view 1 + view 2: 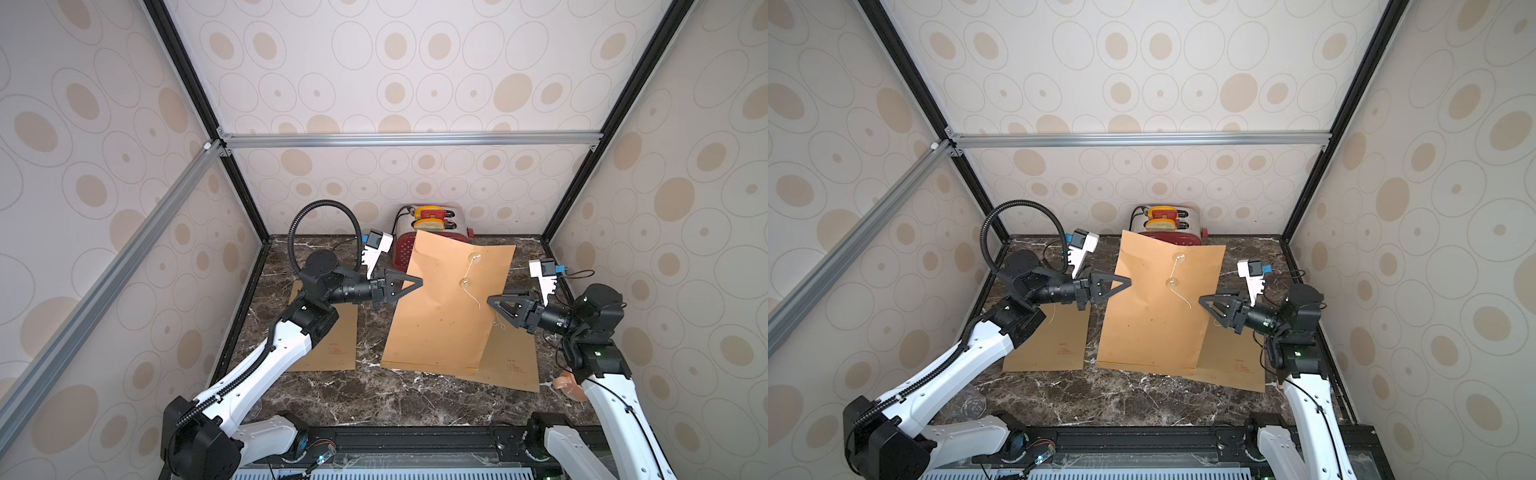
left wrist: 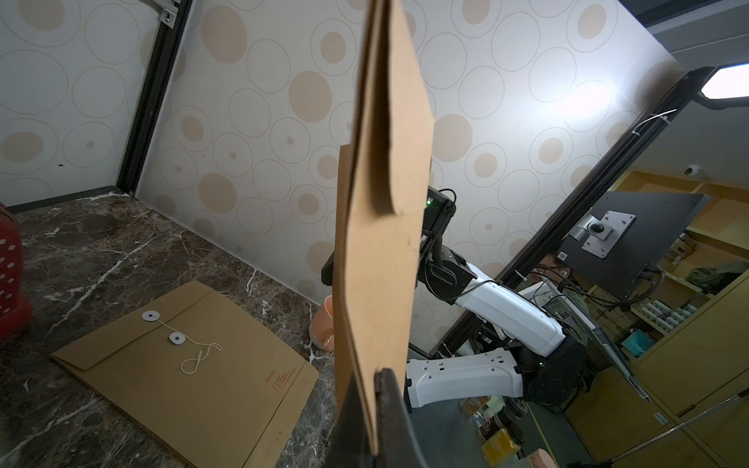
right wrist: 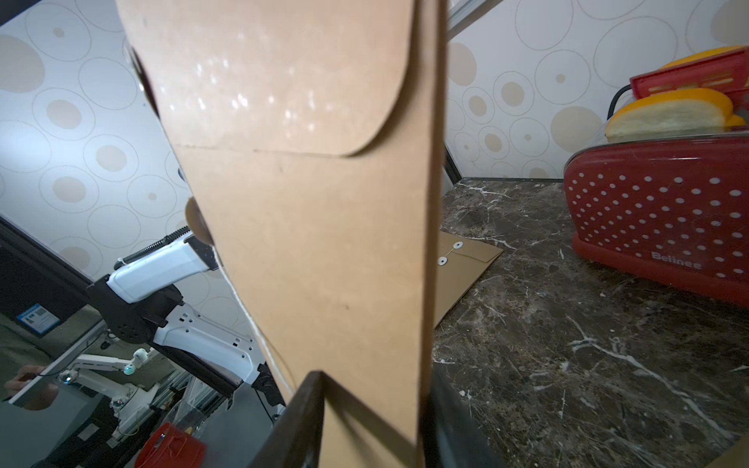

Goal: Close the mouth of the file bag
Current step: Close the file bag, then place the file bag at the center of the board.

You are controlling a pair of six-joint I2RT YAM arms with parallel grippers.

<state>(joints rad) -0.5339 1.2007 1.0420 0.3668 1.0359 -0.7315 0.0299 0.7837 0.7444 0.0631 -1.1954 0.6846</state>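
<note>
Left wrist view shows the left gripper [image 2: 375, 379], jaws clenched on one side edge of the file bag [image 2: 381, 263], which stands upright over the middle of the desk [image 2: 121, 251]. On the right gripper [image 3: 377, 377] the jaws are parted, straddling the opposite edge.

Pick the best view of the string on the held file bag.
Both top views: the string runs between both buttons on the file bag, loose end hanging. The right wrist view catches only a strand at the bag's edge; the left wrist view sees the bag edge-on, string hidden.
</note>
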